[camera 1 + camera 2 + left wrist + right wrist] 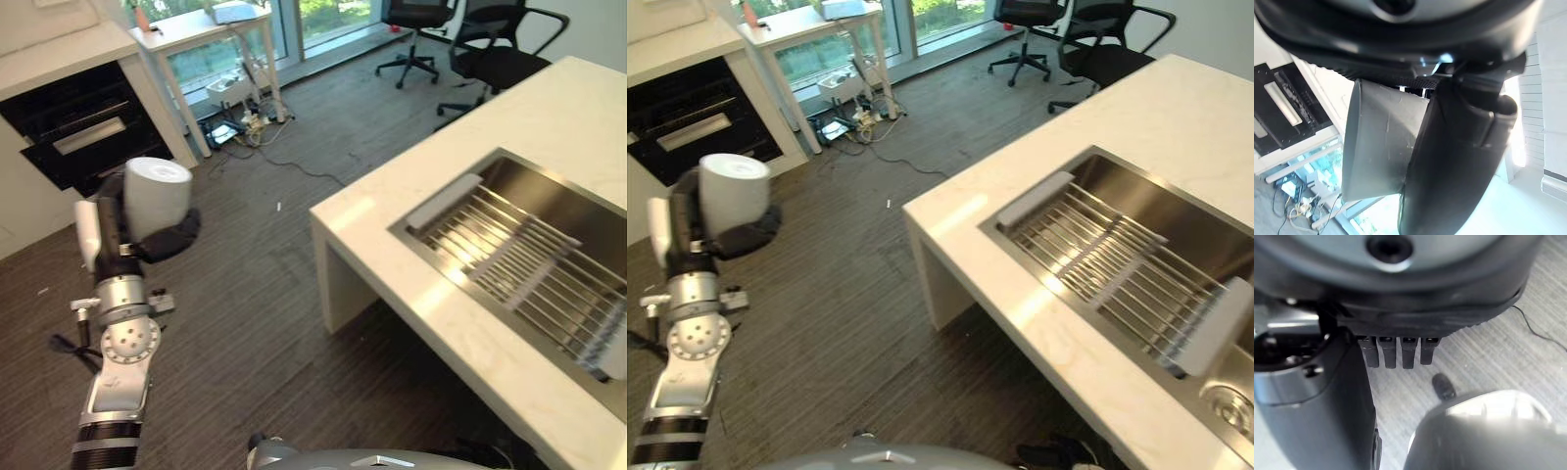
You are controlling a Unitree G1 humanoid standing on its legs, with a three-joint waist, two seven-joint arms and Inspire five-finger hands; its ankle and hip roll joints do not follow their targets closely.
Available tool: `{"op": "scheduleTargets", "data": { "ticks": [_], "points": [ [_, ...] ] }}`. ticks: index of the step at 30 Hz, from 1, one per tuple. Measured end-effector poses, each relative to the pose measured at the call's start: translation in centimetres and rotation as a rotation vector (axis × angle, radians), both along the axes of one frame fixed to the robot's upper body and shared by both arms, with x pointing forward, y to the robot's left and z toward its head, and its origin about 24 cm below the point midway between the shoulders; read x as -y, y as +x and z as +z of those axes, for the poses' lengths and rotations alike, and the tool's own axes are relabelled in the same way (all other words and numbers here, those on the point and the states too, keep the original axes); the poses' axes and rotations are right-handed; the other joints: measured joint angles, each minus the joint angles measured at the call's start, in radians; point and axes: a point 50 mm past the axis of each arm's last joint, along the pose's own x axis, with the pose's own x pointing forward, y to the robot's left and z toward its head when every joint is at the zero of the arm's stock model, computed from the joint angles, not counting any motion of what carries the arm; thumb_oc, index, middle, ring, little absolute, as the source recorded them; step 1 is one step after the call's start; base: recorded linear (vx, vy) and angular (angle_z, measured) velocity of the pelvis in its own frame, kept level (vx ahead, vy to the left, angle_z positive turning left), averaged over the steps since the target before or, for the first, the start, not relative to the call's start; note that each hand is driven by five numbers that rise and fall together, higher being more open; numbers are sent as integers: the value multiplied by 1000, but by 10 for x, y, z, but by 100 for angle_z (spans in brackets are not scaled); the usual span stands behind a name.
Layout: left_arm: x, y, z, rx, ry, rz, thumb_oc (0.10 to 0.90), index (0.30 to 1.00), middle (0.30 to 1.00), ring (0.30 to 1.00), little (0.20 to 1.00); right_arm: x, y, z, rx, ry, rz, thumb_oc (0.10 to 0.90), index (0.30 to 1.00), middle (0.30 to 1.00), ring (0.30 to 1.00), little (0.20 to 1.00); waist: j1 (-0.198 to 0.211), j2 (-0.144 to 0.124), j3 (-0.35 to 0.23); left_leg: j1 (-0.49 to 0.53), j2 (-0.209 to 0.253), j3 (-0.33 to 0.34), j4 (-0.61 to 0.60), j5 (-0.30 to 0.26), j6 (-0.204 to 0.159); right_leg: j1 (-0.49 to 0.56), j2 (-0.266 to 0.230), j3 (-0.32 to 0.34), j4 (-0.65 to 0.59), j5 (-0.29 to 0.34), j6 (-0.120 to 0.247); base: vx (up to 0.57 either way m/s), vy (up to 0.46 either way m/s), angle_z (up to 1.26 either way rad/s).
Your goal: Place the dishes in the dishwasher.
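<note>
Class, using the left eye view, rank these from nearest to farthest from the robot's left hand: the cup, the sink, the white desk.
1. Cup: held in the left hand.
2. Sink: at right, in the counter.
3. White desk: ahead, by the window.

Left arm raised upright, left hand (167, 238) curled round cup (157, 196); right hand (1400, 352) fingers relaxed.

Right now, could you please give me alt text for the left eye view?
The robot's left hand holds a white cup above the dark floor, with a black dishwasher beyond it. At right, a white counter holds a steel sink.
</note>
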Motion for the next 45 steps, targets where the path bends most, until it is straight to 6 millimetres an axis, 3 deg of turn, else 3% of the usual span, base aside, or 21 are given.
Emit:
{"op": "scheduleTargets", "data": {
  "ticks": [1,3,5,7,9,10,12,13,14,16,17,19,23,27,37,39,41,42,43,44,45],
  "points": [
    [-1,0,0,-1,2,1,400,300,300,300,300,-24,4,-5,13,73,0,800,900,900,900,900,0,-73,1,-23,-50,-24,9,-15,27,-4,-33,28,-22,19,13,37,514,51],
    [-13,-7,-14,-72,-3,44,400,300,300,300,300,-42,15,-5,50,122,-6,800,900,900,900,900,4,-124,0,-66,-73,-67,90,-87,50,27,-80,58,-13,84,-1,59,586,85],
    [-8,-7,-26,-141,-4,3,400,300,300,300,300,-33,11,-5,22,99,0,800,900,900,900,900,14,-136,-1,-102,-139,-69,146,-151,95,40,-179,60,86,94,13,83,303,104],
    [-9,-10,-28,-154,2,-4,400,300,300,300,300,-20,8,-4,-3,64,11,800,900,900,900,900,42,-134,11,-87,-210,-108,115,-149,139,50,-255,76,129,151,-30,115,204,86],
    [-15,-11,-24,-139,-1,20,400,300,300,300,300,-21,14,-3,13,63,23,800,900,900,900,900,41,-113,25,-86,-217,-145,110,-152,161,43,-248,117,181,107,-6,149,187,101],
    [-18,-5,-13,-87,-40,39,400,300,300,300,300,-22,27,0,60,78,26,800,900,900,900,900,18,-72,44,-85,-229,-265,80,-158,197,-18,-123,361,213,-58,37,268,280,120],
    [-6,0,-9,-70,-39,-17,400,300,300,300,300,-18,34,2,78,68,17,800,900,900,900,900,17,-68,48,-64,-297,-329,40,-154,214,-123,-60,567,267,-160,42,382,267,104],
    [-6,0,-9,-70,-39,-17,400,300,300,300,300,-18,34,2,78,68,17,800,900,900,900,900,17,-68,48,-64,-297,-329,40,-154,214,-123,-60,567,267,-160,42,299,39,297],
    [37,25,-13,-84,-99,-205,400,300,300,300,300,0,31,6,115,44,-38,800,900,900,900,900,-79,30,84,-48,-281,-617,11,-130,239,-152,207,869,224,-280,-53,121,7,320],
    [53,25,-11,-103,-39,-325,400,300,300,300,300,-3,29,5,94,48,-28,800,900,900,900,900,-86,-9,90,-4,-313,-674,-37,-111,229,-215,208,902,176,-260,-33,155,-43,237],
    [53,22,-14,-120,-32,-336,400,300,300,300,300,-7,32,5,101,54,-23,800,900,900,900,900,-73,-21,86,7,-333,-710,-45,-108,231,-247,201,900,153,-227,-31,141,-64,189],
    [66,20,-23,-171,-25,-404,400,300,300,300,300,-13,24,2,96,77,-62,800,900,900,900,900,-131,-49,72,22,-345,-819,-45,-113,204,-266,188,884,93,-64,-43,76,-49,203],
    [61,10,-36,-243,-12,-406,400,300,300,300,300,-6,46,8,138,56,-50,800,900,900,900,900,-64,-27,65,46,-313,-778,-38,-118,157,-159,215,820,-12,-66,-104,88,-133,49],
    [63,10,-36,-246,-13,-421,400,300,300,300,300,-6,43,6,116,47,-47,800,900,900,900,900,-46,-65,46,78,-311,-761,-31,-123,126,-29,233,756,-153,-50,-110,82,-90,55],
    [59,3,-45,-290,-23,-418,400,300,300,300,300,-13,20,0,33,37,14,800,900,900,900,900,-62,-96,10,80,-321,-760,47,-133,67,37,228,688,-152,-48,-110,21,-79,19],
    [57,-2,-51,-318,-19,-422,400,300,300,300,300,-22,20,-2,30,56,35,800,900,900,900,900,-63,-132,9,-22,-368,-742,181,-202,34,37,181,700,-151,-46,-114,-44,-39,20],
    [61,-3,-53,-329,-18,-439,400,300,300,300,300,-22,18,-3,24,54,40,800,900,900,900,900,-71,-124,12,-37,-344,-702,100,-190,57,39,177,706,-150,-48,-116,-74,16,16],
    [65,-5,-59,-366,-9,-468,400,300,300,300,300,-20,18,-2,15,37,81,800,900,900,900,900,-73,-92,21,-24,-310,-679,26,-91,77,45,190,710,-150,-68,-89,-138,51,-3],
    [68,-5,-61,-380,-16,-476,400,300,300,300,300,-20,20,-2,23,40,81,800,900,900,900,900,-83,-89,25,-29,-316,-667,25,-91,73,43,189,706,-144,-75,-78,-117,89,20],
    [74,2,-63,-374,-40,-491,400,300,300,300,300,-18,24,0,45,36,79,800,900,900,900,900,-109,-91,43,-99,-322,-577,104,-109,45,18,163,675,-111,-90,-62,0,65,96],
    [83,16,-61,-370,-45,-515,400,300,300,300,300,-16,28,1,63,35,83,800,900,900,900,900,-143,-108,60,-201,-334,-363,207,-100,-1,17,130,607,-126,-83,-60,20,40,93]
  ]
}}
